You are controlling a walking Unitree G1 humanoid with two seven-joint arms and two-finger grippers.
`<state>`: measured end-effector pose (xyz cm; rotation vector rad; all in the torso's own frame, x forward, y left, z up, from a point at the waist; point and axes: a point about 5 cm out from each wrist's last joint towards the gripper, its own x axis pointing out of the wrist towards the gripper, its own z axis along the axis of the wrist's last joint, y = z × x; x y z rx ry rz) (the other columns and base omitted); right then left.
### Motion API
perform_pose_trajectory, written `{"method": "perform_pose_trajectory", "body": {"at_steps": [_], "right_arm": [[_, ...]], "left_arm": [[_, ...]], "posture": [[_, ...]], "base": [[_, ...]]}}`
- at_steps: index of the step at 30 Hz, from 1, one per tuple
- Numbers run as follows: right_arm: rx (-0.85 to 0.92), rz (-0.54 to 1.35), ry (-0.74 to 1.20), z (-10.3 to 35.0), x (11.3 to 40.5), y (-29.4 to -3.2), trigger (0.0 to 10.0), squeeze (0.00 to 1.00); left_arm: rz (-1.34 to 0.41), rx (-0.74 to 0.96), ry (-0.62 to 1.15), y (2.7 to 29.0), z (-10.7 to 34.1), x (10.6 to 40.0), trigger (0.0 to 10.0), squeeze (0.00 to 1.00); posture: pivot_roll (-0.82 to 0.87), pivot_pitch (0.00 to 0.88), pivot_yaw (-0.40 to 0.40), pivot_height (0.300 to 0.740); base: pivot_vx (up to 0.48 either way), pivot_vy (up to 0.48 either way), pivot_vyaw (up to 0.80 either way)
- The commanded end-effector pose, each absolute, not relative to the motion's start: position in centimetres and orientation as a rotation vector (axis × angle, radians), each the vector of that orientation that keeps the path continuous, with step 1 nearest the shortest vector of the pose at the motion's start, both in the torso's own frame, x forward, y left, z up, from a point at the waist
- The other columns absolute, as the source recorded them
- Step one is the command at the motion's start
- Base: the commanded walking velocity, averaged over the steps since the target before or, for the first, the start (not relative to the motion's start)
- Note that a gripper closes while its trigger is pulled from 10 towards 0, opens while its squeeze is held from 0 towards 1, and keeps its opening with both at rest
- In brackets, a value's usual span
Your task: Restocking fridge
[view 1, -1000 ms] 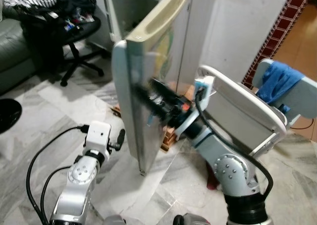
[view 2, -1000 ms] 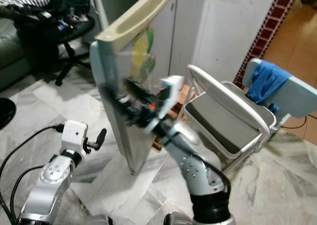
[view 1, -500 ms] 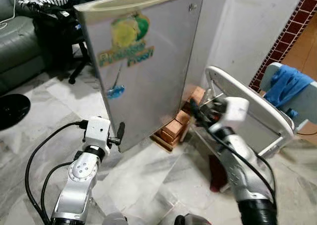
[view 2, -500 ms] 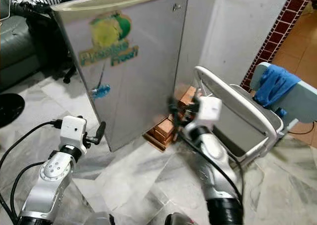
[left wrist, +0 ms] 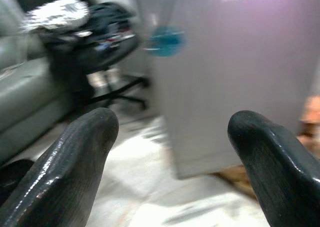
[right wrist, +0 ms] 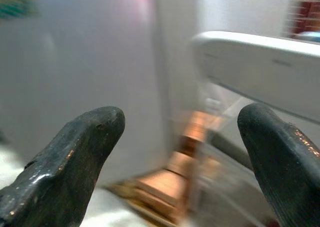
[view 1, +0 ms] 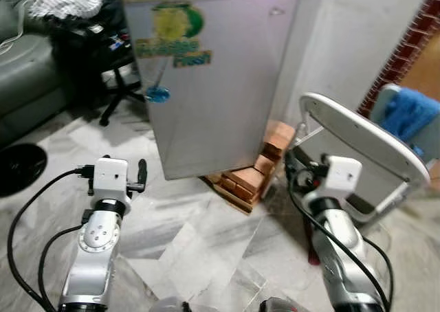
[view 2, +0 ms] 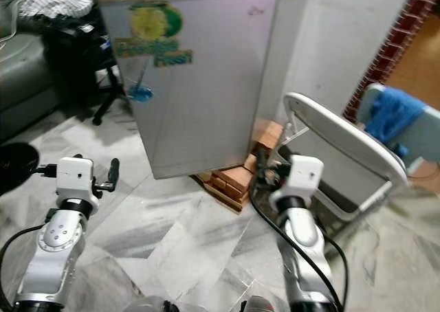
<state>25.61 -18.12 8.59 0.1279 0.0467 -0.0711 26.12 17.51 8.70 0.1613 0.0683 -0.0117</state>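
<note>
Swung shut now, the fridge door [view 1: 213, 78] faces us flat, where a second ago it stood edge-on with the right arm reaching against it. Nearest us, the left gripper [left wrist: 170, 152] hangs low over the marble floor [view 1: 199, 243], fingers [left wrist: 75, 157] spread wide apart, holding nothing. Across on the right, the right gripper [right wrist: 180, 152] has pulled back beside the white folding chair [view 1: 364, 140], its fingers [right wrist: 75, 152] also well apart and empty. Beyond them the fridge sits raised on a stack of bricks [view 1: 251, 178] (green and yellow sticker up top). Farther left, an office chair [view 1: 113, 58] piled with clothes stands beside a dark sofa [view 1: 24, 78].
</note>
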Motion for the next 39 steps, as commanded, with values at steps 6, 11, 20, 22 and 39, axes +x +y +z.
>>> {"method": "perform_pose_trajectory", "body": {"at_steps": [6, 11, 20, 22, 39], "right_arm": [[0.125, -0.099, -0.018, 9.5, 26.0, -18.0, 10.0, 0.00], [0.105, -0.110, -0.023, 9.5, 26.0, -18.5, 10.0, 0.00], [0.097, -0.109, -0.016, 9.3, 26.0, -18.4, 10.0, 0.00], [0.096, -0.108, -0.014, 9.2, 26.0, -18.3, 10.0, 0.00], [0.104, -0.099, 0.008, 8.4, 26.3, -18.0, 10.0, 0.00]], "left_arm": [[-0.011, 0.178, 0.060, 18.1, 8.8, 26.7, 10.0, 0.00], [-0.042, 0.176, 0.044, 17.8, 9.1, 27.6, 10.0, 0.00], [-0.081, 0.222, 0.022, 17.5, 9.3, 27.5, 10.0, 0.00], [-0.077, 0.222, 0.023, 17.6, 9.2, 27.5, 10.0, 0.00], [-0.054, 0.193, 0.022, 18.0, 8.9, 27.6, 10.0, 0.00]], "posture": [[0.01, 0.028, 0.050, 0.740], [0.00, 0.018, 0.047, 0.740], [0.00, 0.021, 0.037, 0.740], [0.01, 0.022, 0.035, 0.740], [0.01, 0.024, 0.033, 0.740]], "base": [[0.000, 0.480, -0.53], [0.000, 0.480, 0.00], [0.000, 0.480, -0.05], [0.000, 0.480, -0.55], [0.000, 0.480, -0.73]]}}
